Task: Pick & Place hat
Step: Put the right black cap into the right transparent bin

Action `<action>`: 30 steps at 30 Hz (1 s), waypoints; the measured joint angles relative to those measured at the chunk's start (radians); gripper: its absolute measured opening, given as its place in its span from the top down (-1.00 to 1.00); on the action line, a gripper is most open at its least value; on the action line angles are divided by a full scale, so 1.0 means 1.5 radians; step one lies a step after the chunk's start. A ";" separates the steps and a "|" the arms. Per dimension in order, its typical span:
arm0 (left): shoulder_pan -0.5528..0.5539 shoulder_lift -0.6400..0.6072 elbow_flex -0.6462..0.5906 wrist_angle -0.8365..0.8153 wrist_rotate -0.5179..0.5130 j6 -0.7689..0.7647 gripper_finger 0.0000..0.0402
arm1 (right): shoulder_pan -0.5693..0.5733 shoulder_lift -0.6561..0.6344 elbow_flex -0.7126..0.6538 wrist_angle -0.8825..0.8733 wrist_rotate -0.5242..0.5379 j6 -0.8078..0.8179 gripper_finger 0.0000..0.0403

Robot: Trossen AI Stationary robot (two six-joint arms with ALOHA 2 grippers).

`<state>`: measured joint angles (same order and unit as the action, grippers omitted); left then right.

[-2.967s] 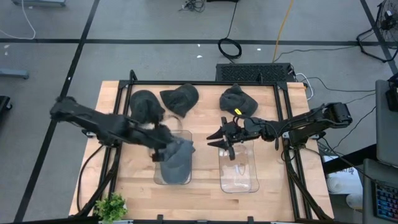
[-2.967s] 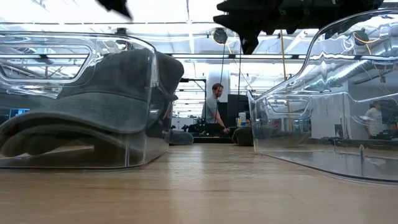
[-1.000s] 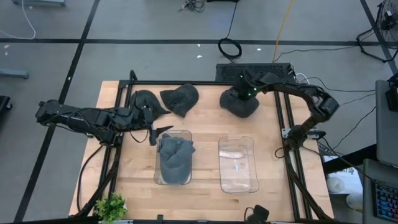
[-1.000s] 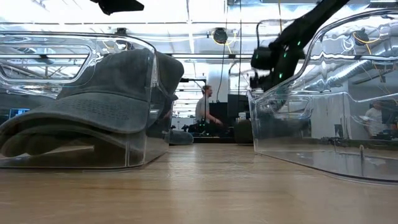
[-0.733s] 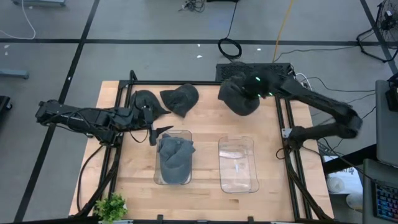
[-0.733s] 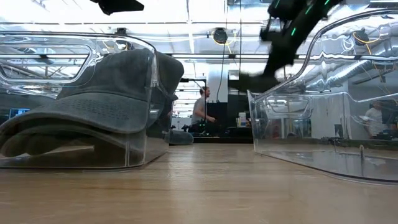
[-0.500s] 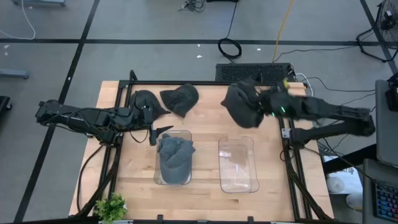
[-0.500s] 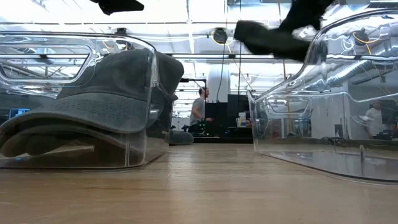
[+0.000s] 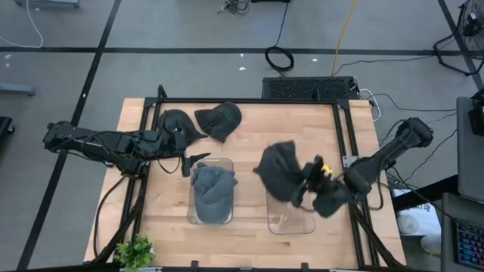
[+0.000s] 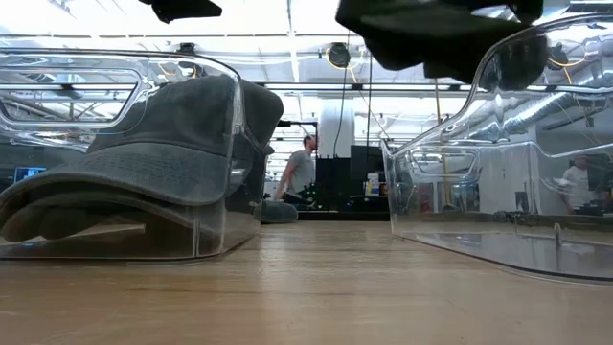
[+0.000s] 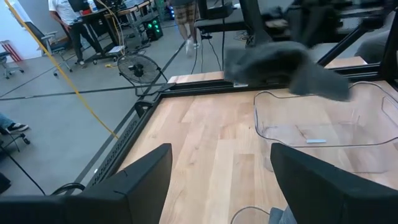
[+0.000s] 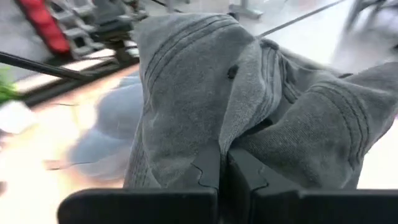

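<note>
The right wrist view shows the right gripper pinched tight on a soft, ribbed grey hat, bunched ahead of its jaws above the clear bin. The left gripper gapes empty beside the filled bin on the wooden table.

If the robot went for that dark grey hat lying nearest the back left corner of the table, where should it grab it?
Probably from straight above, pinching the raised, rumpled crown of the dark grey fabric hat rather than an edge lying flat on the wooden table. The open left gripper sits just in front of it. The second grey hat lies close beside it, so coming from above avoids snagging that one.
</note>
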<state>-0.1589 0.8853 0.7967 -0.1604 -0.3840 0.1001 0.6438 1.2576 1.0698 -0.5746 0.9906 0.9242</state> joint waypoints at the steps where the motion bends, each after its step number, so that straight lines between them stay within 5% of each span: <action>1: 0.000 0.000 0.000 0.000 0.000 0.000 -0.38 | 0.013 0.012 0.000 0.012 0.000 0.024 1.00; 12: 0.000 0.000 0.000 0.000 0.000 0.000 -0.41 | 0.111 0.129 0.000 0.023 0.089 0.365 1.00; 19: 0.000 0.000 0.000 0.000 0.000 0.000 -0.39 | 0.117 0.189 0.000 0.021 0.054 0.464 1.00; 30: 0.000 0.000 0.000 0.000 0.000 0.000 -0.41 | 0.113 0.189 0.001 -0.196 -0.004 0.615 1.00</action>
<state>-0.1585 0.8856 0.7967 -0.1604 -0.3840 0.1001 0.8139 1.5405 1.0710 -0.8688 0.9840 1.8463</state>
